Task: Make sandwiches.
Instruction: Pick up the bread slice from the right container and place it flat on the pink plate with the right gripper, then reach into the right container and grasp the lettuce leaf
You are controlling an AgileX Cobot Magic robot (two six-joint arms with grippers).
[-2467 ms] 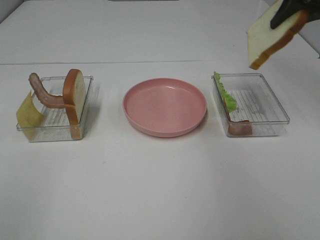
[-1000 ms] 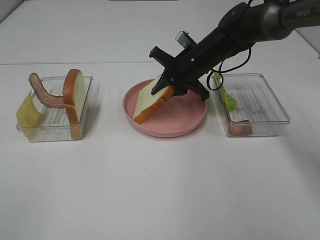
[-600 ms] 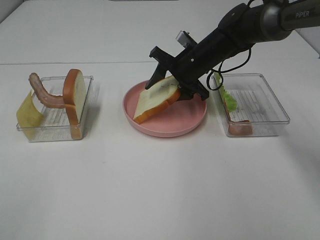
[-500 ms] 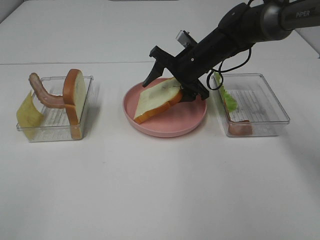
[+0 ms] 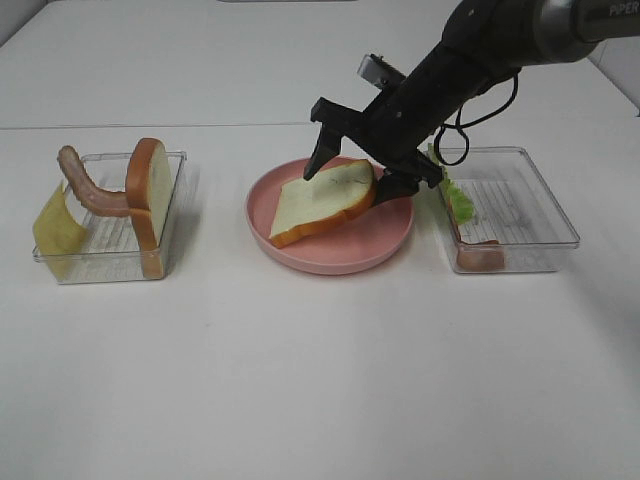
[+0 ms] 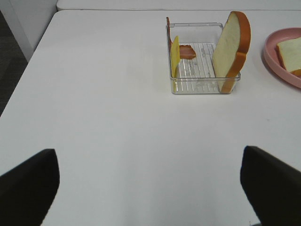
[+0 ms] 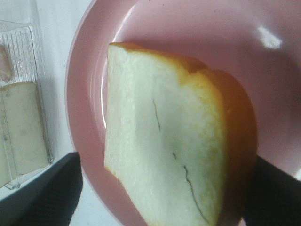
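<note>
A white bread slice (image 5: 325, 200) with an orange-brown crust lies slightly tilted on the round pink plate (image 5: 330, 255). My right gripper (image 5: 358, 170) hangs just above it, open, with one finger on each side and nothing held. The right wrist view looks straight down on this slice (image 7: 164, 155) and the plate (image 7: 188, 37). A second bread slice (image 5: 150, 195) stands on edge in the left tray (image 5: 110, 265), beside a bacon strip (image 5: 85, 188) and a cheese slice (image 5: 55, 228). Lettuce (image 5: 456, 197) and bacon (image 5: 480, 256) sit in the right tray (image 5: 535, 200). My left gripper (image 6: 150, 197) is open over bare table.
The left wrist view shows the left tray (image 6: 195, 87) with its upright bread (image 6: 230, 49), cheese (image 6: 175, 56) and bacon (image 6: 186, 51), and the plate's edge (image 6: 277, 63). The table's left edge (image 6: 28, 56) lies close to that arm.
My right gripper has opened and let go of the bread slice, which has dropped flatter onto the plate. The gripper has moved down. The left arm has not moved.
</note>
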